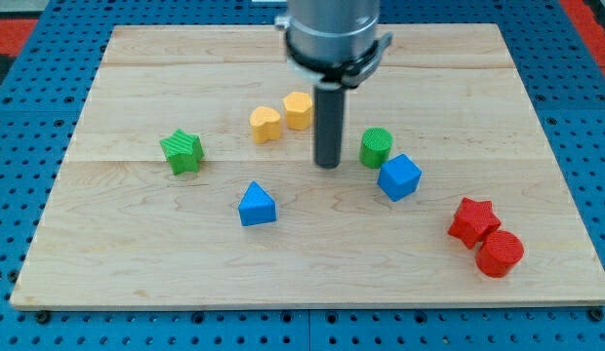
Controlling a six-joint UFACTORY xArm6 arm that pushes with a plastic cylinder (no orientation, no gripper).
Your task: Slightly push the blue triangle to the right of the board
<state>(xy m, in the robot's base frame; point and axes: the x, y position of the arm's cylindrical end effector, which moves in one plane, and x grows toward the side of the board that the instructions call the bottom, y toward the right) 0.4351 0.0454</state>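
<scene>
While the blue triangle (257,205) lies on the table (137,263), the tip (328,164) stands apart, up-right; no hand exists.

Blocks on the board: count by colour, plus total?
Yellow: 2, a heart and a hexagon
Green: 2, a star and a cylinder
Blue: 2, a triangle and a cube
Red: 2, a star and a cylinder
Total: 8 blocks
My tip is above and to the right of the blue triangle, not touching it.
</scene>
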